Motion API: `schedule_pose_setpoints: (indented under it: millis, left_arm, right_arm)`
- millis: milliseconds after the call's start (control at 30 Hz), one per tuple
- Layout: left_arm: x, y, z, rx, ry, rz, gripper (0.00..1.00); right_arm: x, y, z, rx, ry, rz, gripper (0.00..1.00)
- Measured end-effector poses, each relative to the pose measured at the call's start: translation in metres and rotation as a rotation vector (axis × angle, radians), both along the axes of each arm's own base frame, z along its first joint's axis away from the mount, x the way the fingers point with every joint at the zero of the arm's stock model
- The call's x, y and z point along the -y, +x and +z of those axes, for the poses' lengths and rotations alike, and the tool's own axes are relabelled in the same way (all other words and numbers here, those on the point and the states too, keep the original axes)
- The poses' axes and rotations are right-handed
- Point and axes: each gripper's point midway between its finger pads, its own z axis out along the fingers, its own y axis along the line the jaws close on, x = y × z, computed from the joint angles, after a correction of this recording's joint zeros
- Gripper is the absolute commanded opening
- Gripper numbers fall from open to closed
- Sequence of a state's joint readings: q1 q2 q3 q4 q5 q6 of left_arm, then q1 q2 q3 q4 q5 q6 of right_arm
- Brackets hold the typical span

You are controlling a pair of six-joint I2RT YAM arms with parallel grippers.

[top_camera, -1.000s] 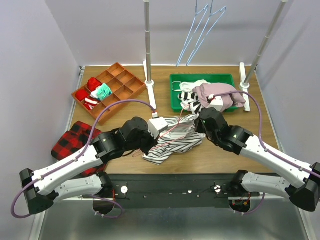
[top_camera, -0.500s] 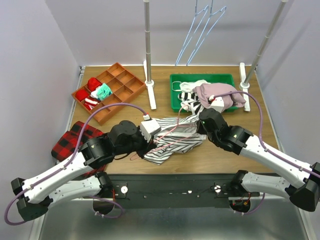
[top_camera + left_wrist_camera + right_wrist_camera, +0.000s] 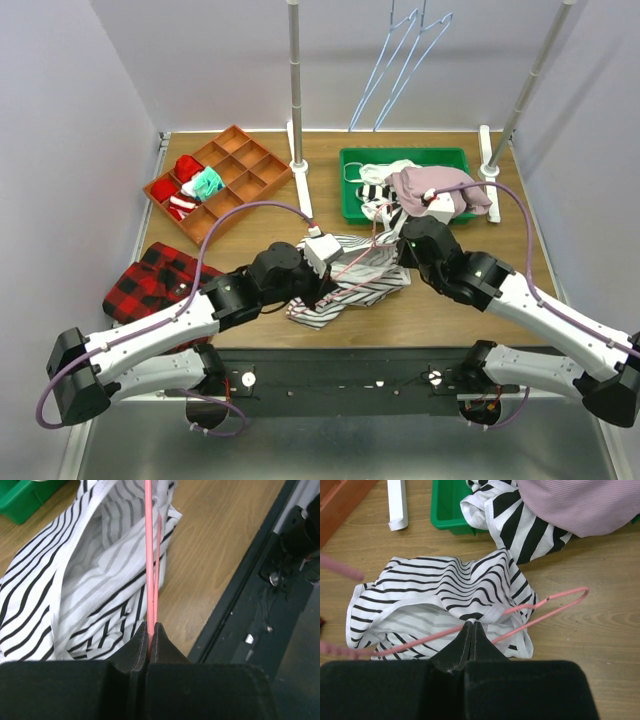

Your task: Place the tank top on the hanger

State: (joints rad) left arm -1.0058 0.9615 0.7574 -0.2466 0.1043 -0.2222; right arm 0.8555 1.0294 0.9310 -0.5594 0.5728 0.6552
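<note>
**Item 1. Tank top** [image 3: 352, 278]: white with thin dark stripes. It lies crumpled on the wooden table [image 3: 440, 318], near the middle, just on the near side of the green tray [image 3: 346, 188]. It sits between the two wrists.

**Item 2. Hanger** [image 3: 350, 266]: thin pink-red wire, lying across the tank top on a diagonal from near left to far right. In the right wrist view a rounded end of the hanger [image 3: 547, 598] sticks out past the cloth's right edge onto bare wood.

**Item 3. Left gripper** [image 3: 151, 628]: the jaws are closed tight on the hanger wire [image 3: 148, 555]. The wire runs straight out from the fingertips over the striped cloth [image 3: 90, 580].

**Item 4. Right gripper** [image 3: 472, 625]: the jaws are closed, pinching the white edge of the tank top [image 3: 445, 592]. The pink wire passes right at the tips, and I cannot tell whether it is pinched too.

**Item 5. Green tray contents:** a black-and-white striped garment [image 3: 376, 200] and a mauve-pink garment [image 3: 432, 186]. Both spill over the tray's near rim.

**Item 6. Compartment tray** [image 3: 245, 165]: orange-brown, at far left, with small red and teal items in some cells.

**Item 7. Plaid cloth** [image 3: 145, 282]: red and black, at the table's near left edge.

**Item 8. Light blue wire hangers** [image 3: 400, 60]: hanging above the far edge, between the two upright posts [image 3: 294, 70].
</note>
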Motion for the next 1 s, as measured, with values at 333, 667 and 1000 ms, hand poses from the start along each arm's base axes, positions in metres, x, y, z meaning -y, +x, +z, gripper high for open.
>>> schedule_pose_setpoints:
  millis: [333,667,1000]
  left_arm:
    - [0.017,0.031,-0.023,0.087,-0.034,0.080,0.00]
    - [0.026,0.036,-0.021,0.127,-0.080,0.065,0.00]
    - [0.023,0.030,-0.037,0.103,-0.047,0.046,0.00]
  right_arm:
    - [0.015,-0.008,0.018,0.036,0.045,-0.036,0.74]
    - [0.031,-0.011,0.022,0.039,0.019,-0.092,0.76]
    - [-0.019,-0.009,0.049,0.107,0.138,0.147,0.70]
